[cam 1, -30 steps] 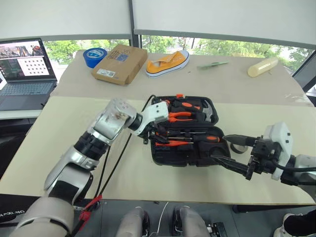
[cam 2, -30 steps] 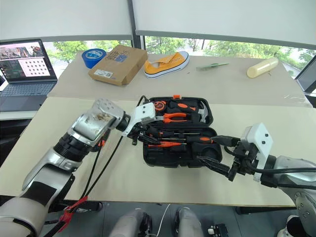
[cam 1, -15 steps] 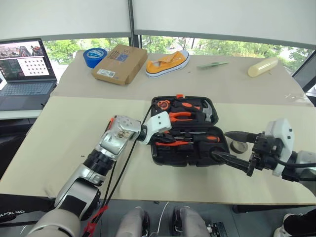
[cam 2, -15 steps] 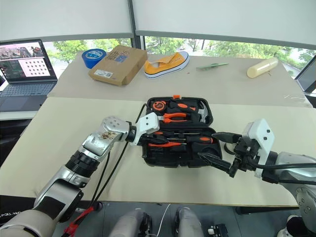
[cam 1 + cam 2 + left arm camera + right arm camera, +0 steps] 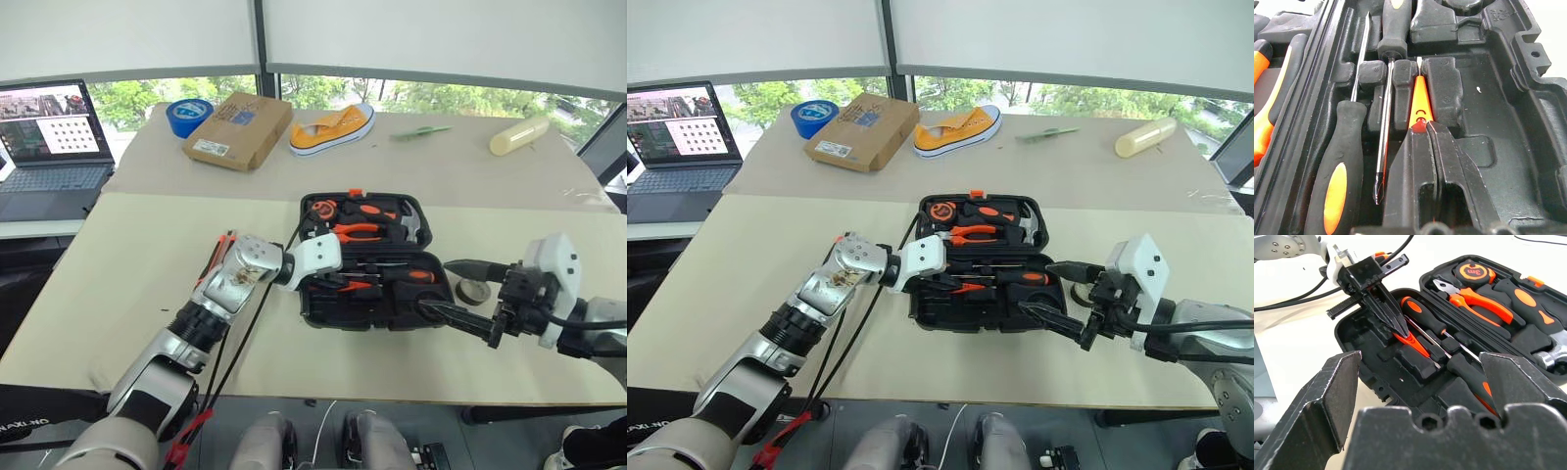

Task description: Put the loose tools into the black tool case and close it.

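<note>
Black tool case point(image 5: 377, 304) open; left gripper point(image 5: 1426, 128) rests shut atop orange tester pen point(image 5: 1419, 103); right gripper point(image 5: 1420, 382) agape.

**A robot test bench in an office-like lab by the windows**

This looks like a robotics lab set up in an office room. Two plain beige tables point(image 5: 147, 255) stand pushed together beneath a row of large windows point(image 5: 431, 96) with white roller blinds point(image 5: 441, 39) drawn most of the way down; green trees show through the glass. An open laptop point(image 5: 49, 147) sits on a side desk at the left, its screen showing a camera picture and a grid of dots. On the far table lie assorted test props: a blue tape roll point(image 5: 188, 114), a brown cardboard box point(image 5: 238, 128), a yellow sneaker point(image 5: 333, 127) and a pale cylinder point(image 5: 520, 134). Black cables point(image 5: 230, 343) trail over the near table's edge.
</note>
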You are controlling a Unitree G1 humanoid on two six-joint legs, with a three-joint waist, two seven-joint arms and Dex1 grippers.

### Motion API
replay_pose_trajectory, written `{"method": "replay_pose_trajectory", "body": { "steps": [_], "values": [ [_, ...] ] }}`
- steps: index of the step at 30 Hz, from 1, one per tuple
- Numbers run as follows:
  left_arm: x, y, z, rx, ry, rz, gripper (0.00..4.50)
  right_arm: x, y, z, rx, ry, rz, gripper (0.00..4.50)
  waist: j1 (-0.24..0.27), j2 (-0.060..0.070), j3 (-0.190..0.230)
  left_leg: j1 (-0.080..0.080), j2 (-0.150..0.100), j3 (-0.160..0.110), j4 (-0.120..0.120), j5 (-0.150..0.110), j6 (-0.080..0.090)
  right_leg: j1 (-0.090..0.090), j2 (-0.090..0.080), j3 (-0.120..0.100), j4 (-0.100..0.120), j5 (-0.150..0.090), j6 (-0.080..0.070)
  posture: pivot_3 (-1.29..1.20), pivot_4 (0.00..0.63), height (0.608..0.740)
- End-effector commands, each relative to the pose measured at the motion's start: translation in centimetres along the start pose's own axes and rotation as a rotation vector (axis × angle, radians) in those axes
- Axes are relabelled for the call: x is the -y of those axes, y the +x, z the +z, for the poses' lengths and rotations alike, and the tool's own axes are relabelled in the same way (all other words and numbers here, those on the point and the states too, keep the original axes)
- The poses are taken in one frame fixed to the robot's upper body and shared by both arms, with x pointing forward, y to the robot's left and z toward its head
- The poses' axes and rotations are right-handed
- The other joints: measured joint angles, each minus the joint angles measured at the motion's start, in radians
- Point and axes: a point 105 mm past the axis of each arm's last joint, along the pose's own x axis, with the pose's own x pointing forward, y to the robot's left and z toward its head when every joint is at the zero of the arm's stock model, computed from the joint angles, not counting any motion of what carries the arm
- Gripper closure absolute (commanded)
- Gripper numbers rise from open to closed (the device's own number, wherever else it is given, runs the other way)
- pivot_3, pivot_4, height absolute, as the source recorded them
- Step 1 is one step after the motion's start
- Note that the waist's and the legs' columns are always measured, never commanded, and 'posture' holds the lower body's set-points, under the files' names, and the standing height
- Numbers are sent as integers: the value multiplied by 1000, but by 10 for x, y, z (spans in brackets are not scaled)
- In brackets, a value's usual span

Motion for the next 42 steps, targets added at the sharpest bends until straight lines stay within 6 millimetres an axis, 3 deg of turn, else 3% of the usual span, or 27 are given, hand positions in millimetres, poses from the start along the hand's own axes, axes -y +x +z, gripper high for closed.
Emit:
{"method": "replay_pose_trajectory", "body": {
  "steps": [1, 4, 8, 10, 12, 18, 21, 25, 31, 35, 42],
  "values": [
    [-14, -17, -7, -4, -97, 75, 4422, 0, 3, 11, 45, -34, 12, 0, -2, 0, 0, 0, 0, 0, 0, 0, 0, 0, 0, 0, 0, 0, 0, 0, 150, 731],
    [-25, -41, 15, 88, -140, 127, 4422, 1, 7, 15, 59, -43, 29, 0, -8, 0, 0, -1, 1, 0, 0, 0, 0, -2, 0, 0, 0, 0, 0, 0, 150, 731],
    [-11, -88, 35, 173, -166, 136, 4422, 1, 15, 22, 78, -67, 75, 0, -23, 0, 0, -5, 1, 0, 0, 0, -1, -5, 1, 0, 1, 0, 0, 0, 150, 731],
    [-1, -116, 28, 159, -201, 194, 3918, 0, 21, 29, 99, -73, 111, 0, -31, 0, 0, -4, 1, 0, -1, 0, -1, -5, 0, 0, 0, 0, 0, 0, 150, 731],
    [6, -143, 13, 121, -254, 289, 3358, -1, 25, 36, 117, -78, 153, 0, -37, 0, 0, -2, 2, 1, -1, 0, -2, -4, -2, 1, -1, 0, 0, 0, 150, 731],
    [27, -242, -70, -119, -529, 773, 1120, -12, 37, 57, 162, -103, 314, 0, -37, 1, 1, -1, 4, 0, -2, 0, -4, -3, -1, 0, 0, 0, 0, 0, 150, 731],
    [46, -272, -98, -197, -643, 907, 30, -18, 42, 62, 162, -122, 386, 0, -25, 0, 1, -1, 3, 0, -2, 0, -4, -3, -3, 0, -1, 0, 0, 0, 150, 731],
    [57, -271, -105, -244, -670, 913, 30, -22, 47, 63, 155, -138, 436, 0, -12, 0, 1, -1, 2, -1, -2, -1, -4, -3, -7, -3, -1, 0, 0, 0, 150, 731],
    [19, -237, -81, -196, -653, 868, 30, -24, 53, 60, 147, -142, 441, 0, 2, -1, 1, -2, 0, -1, -2, -5, -12, -3, -10, -5, 0, 0, -1, 0, 150, 731],
    [2, -212, -78, -243, -625, 840, 30, -24, 58, 57, 156, -161, 400, 0, -9, -1, 1, -1, -1, 0, -2, 0, -4, -3, -9, -4, 1, 1, -1, 0, 150, 731],
    [-2, -177, -99, -365, -711, 775, 30, -29, 59, 50, 154, -157, 366, 0, -28, -1, 1, -1, 0, 2, -4, 0, -5, -4, 0, -4, 0, 1, -1, 0, 150, 731]
  ]
}}
